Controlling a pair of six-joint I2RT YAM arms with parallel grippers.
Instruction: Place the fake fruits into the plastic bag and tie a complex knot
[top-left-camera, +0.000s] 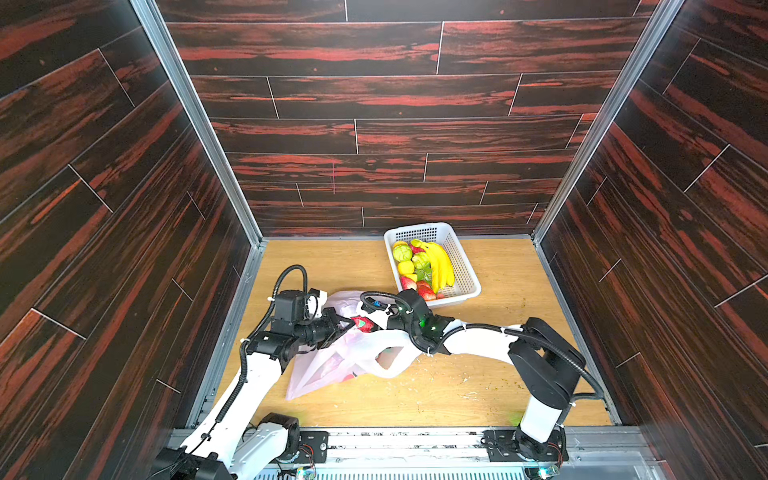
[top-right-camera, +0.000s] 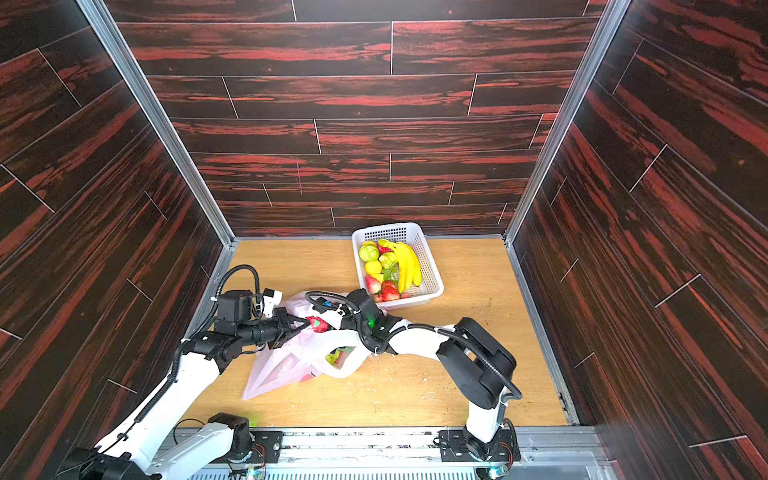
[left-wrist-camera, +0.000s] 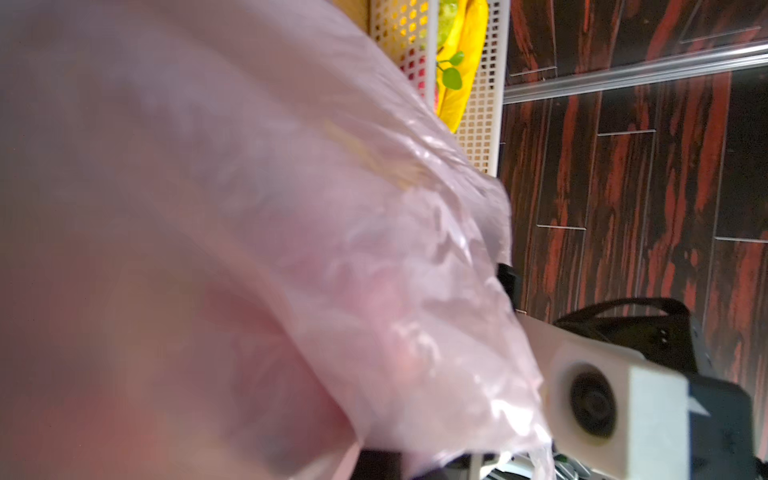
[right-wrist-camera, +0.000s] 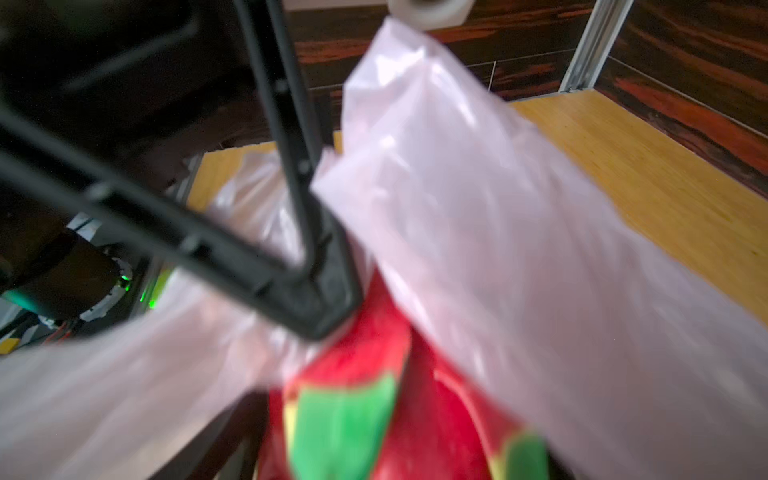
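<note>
The plastic bag (top-left-camera: 332, 365) (top-right-camera: 286, 365) lies pale pink on the table between my arms. My left gripper (top-left-camera: 343, 322) (top-right-camera: 301, 322) is shut on the bag's upper edge and holds it up; its black fingertips (right-wrist-camera: 320, 307) pinch the film. My right gripper (top-left-camera: 374, 322) (top-right-camera: 328, 322) (right-wrist-camera: 374, 415) is shut on the red-and-green dragon fruit (top-left-camera: 363, 323) (top-right-camera: 318, 323) (right-wrist-camera: 399, 374) at the bag's mouth. In the left wrist view the bag (left-wrist-camera: 291, 249) hides the left jaws. Something green (top-right-camera: 334, 356) shows through a handle loop. More fake fruits lie in the basket: bananas (top-left-camera: 440, 262), green lumpy fruits (top-left-camera: 402, 252), strawberries (top-left-camera: 424, 291).
The white perforated basket (top-left-camera: 461, 257) (top-right-camera: 428, 257) (left-wrist-camera: 478, 104) stands at the back, just behind my right gripper. Dark wood-pattern walls close the wooden table on three sides. Small white crumbs dot the table near the bag's right side.
</note>
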